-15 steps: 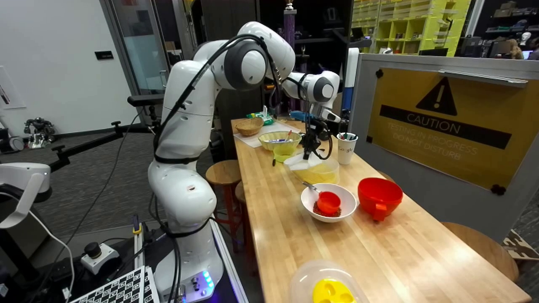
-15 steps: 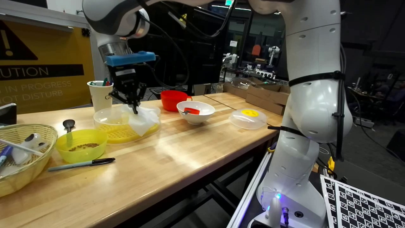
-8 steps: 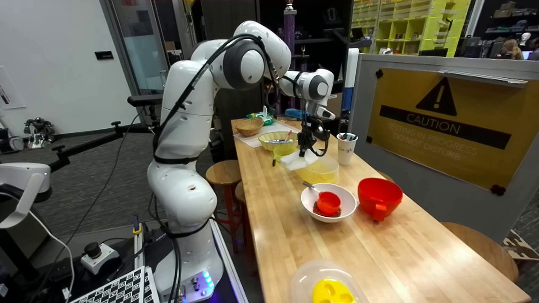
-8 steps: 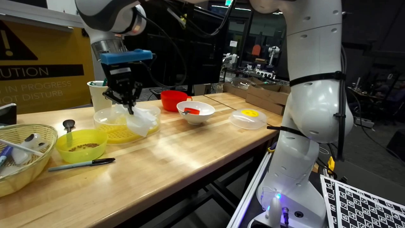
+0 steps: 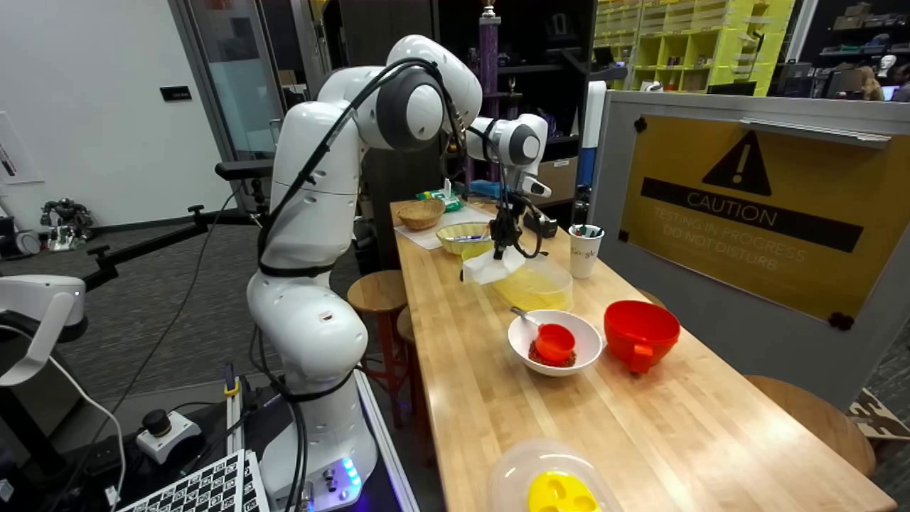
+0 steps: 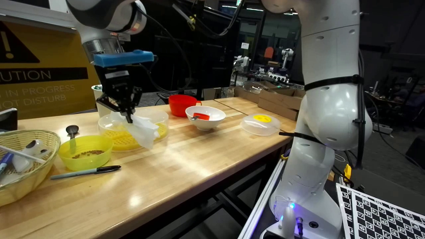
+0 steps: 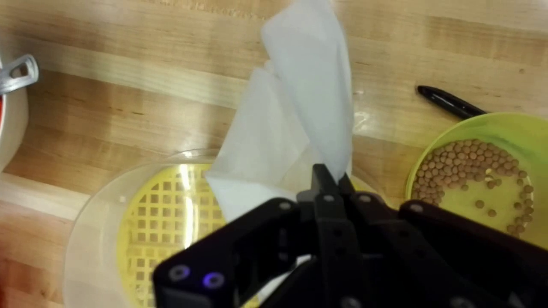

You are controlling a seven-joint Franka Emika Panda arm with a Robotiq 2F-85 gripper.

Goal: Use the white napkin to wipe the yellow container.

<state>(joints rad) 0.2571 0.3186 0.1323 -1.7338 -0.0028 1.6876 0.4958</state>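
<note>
In the wrist view, the pincer (image 7: 335, 179) is right of the centre, its two fingertips almost together, with a fold of the white napkin (image 7: 274, 128) pinched between them. From this grip the napkin spreads toward the upper middle of the frame, partly above the yellow container (image 7: 150, 248) at lower left, partly beyond its rim, over the desk (image 7: 128, 98). Whether it touches the plastic, I cannot tell. I judge the napkin very light, limp and easy to tear; a bunched fold, as it is held here, seems the proper place to take hold, with a wide loose part left for wiping. The container, I think, is light and smooth, so it may slide under a push. At the right edge is a green-yellow bowl (image 7: 524, 132) with brown pellets (image 7: 464, 158); above it, the black end of a pen (image 7: 449, 102).
</note>
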